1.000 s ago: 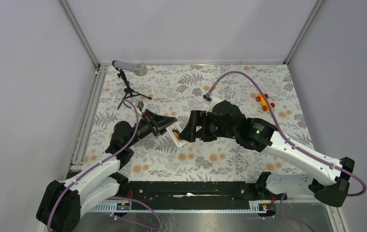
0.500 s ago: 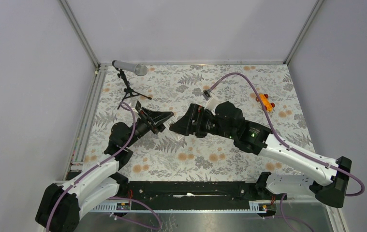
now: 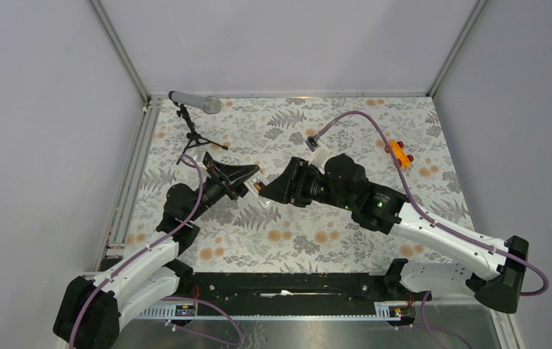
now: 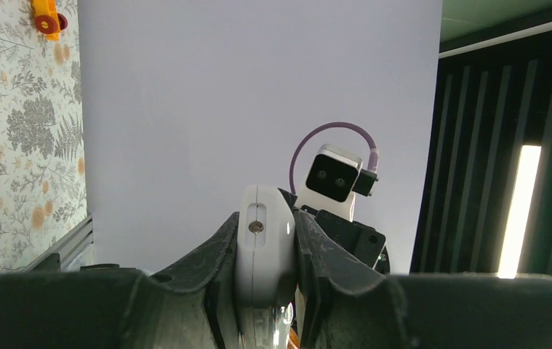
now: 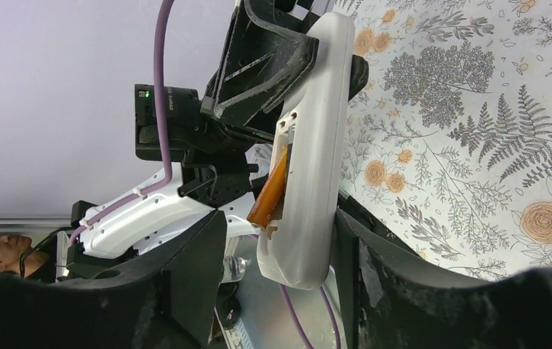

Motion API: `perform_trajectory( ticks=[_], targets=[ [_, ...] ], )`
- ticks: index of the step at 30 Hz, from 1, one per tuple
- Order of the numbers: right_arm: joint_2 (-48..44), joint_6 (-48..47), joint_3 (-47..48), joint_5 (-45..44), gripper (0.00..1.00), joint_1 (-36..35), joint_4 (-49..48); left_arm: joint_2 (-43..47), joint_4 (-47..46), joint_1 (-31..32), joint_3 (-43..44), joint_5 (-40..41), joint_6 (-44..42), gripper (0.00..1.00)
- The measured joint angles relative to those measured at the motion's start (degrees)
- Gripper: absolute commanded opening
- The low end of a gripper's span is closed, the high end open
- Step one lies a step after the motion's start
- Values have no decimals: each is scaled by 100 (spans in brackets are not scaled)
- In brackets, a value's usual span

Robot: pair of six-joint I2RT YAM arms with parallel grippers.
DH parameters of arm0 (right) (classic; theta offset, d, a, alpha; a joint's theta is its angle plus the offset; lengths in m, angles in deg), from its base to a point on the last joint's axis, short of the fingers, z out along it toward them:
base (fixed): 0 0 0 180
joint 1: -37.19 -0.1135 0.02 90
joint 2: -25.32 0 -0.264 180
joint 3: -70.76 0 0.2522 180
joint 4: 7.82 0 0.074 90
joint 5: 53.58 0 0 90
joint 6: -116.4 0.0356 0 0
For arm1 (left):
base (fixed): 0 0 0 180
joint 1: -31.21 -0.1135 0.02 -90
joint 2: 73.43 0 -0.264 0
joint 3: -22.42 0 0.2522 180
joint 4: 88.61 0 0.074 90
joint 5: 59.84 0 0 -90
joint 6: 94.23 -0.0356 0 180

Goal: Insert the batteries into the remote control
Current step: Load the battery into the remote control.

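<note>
My left gripper (image 4: 265,217) is shut on the remote control (image 4: 264,247), a slim white bar held off the table. In the right wrist view the remote control (image 5: 315,145) runs lengthwise, its open compartment facing left. One coppery battery (image 5: 269,193) sits tilted in that compartment, its lower end sticking out. My right gripper (image 5: 278,218) is open and straddles the remote's near end: the right finger lies against the back, the left finger stands off the battery side. From above, both grippers meet at mid-table around the remote (image 3: 257,186).
An orange toy car (image 3: 400,154) lies at the back right of the floral mat. A grey microphone (image 3: 196,103) on a black tripod (image 3: 194,142) stands at the back left, close behind my left arm. Metal frame rails border the mat.
My right gripper has moved left and toward the back onto the remote, and its jaws have narrowed around it. My left gripper kept its hold and shifted slightly back.
</note>
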State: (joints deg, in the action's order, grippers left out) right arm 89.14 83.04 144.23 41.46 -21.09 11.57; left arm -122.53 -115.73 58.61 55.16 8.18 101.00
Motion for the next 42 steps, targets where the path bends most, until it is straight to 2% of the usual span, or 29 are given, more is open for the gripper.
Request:
perform_trajectory(
  ticks=[21,23,29,32,37,42],
  targets=[
    [190,245,0,13,41,0,-122,131,52,-2,2,125,103,0],
    [212,284,0,20,46,9,-142,155,79,-13,2,142,83,0],
    [413,317,-17,212,78,9,-275,256,136,28,2,157,22,0],
    [391,323,-129,264,85,9,-516,291,133,42,2,162,-15,0],
    [216,289,-168,345,88,9,-758,286,127,42,2,166,-37,0],
    [17,278,-229,350,75,11,-876,260,35,44,2,164,-35,0]
  ],
)
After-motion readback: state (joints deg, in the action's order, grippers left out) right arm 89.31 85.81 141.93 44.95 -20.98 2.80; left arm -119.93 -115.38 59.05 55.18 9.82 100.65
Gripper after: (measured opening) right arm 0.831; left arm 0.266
